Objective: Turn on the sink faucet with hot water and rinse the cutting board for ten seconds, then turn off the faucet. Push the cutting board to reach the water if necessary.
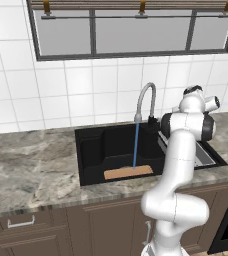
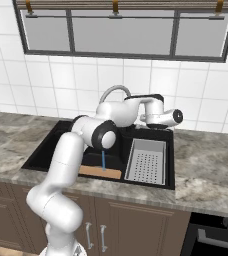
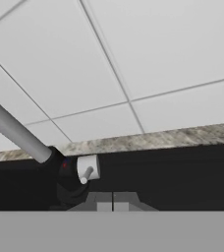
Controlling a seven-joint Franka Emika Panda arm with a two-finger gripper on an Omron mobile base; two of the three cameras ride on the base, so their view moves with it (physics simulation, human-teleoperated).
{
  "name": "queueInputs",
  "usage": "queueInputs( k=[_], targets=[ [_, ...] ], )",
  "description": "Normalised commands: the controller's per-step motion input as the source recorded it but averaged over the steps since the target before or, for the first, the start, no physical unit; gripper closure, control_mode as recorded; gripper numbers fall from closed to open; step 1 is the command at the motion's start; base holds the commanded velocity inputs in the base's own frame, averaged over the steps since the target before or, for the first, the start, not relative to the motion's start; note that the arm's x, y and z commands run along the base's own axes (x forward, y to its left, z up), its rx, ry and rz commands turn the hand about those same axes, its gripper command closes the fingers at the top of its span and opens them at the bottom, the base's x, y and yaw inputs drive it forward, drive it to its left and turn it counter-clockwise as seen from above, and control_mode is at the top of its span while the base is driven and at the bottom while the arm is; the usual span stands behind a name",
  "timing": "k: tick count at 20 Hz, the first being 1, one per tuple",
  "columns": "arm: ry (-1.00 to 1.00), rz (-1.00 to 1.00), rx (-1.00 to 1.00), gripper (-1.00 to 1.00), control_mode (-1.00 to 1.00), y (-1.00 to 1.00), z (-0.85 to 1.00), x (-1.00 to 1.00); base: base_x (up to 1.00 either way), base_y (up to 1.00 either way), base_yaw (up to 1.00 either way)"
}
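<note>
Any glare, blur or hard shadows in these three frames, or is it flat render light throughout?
Left base view: flat even light, no glare on the sink; water and cutting board read clearly, edges slightly soft. Right base view: same flat light, only a soft shadow in the basin. Hand view: sharp tiles; the sink faucet has mild shading, the shut gripper sits low in frame.

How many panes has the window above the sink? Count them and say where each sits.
3, side by side: left pane, middle pane, right pane. The top of the window is cut off, so more may be hidden.
</note>
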Motion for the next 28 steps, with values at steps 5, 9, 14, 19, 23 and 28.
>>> queueInputs(
  k=[5, 9, 14, 19, 23, 28],
  targets=[
    [0.0, 0.0, 0.0, 1.0, -1.0, 0.0, 0.0, 0.0, 0.0, 0.0, 0.0],
    [0.0, 0.0, 0.0, 1.0, -1.0, 0.0, 0.0, 0.0, 0.0, 0.0, 0.0],
    [0.0, 0.0, 0.0, 1.0, -1.0, 0.0, 0.0, 0.0, 0.0, 0.0, 0.0],
    [0.0, 0.0, 0.0, 1.0, -1.0, 0.0, 0.0, 0.0, 0.0, 0.0, 0.0],
    [0.0, 0.0, 0.0, 1.0, -1.0, 0.0, 0.0, 0.0, 0.0, 0.0, 0.0],
    [0.0, 0.0, 0.0, 1.0, -1.0, 0.0, 0.0, 0.0, 0.0, 0.0, 0.0]
  ],
)
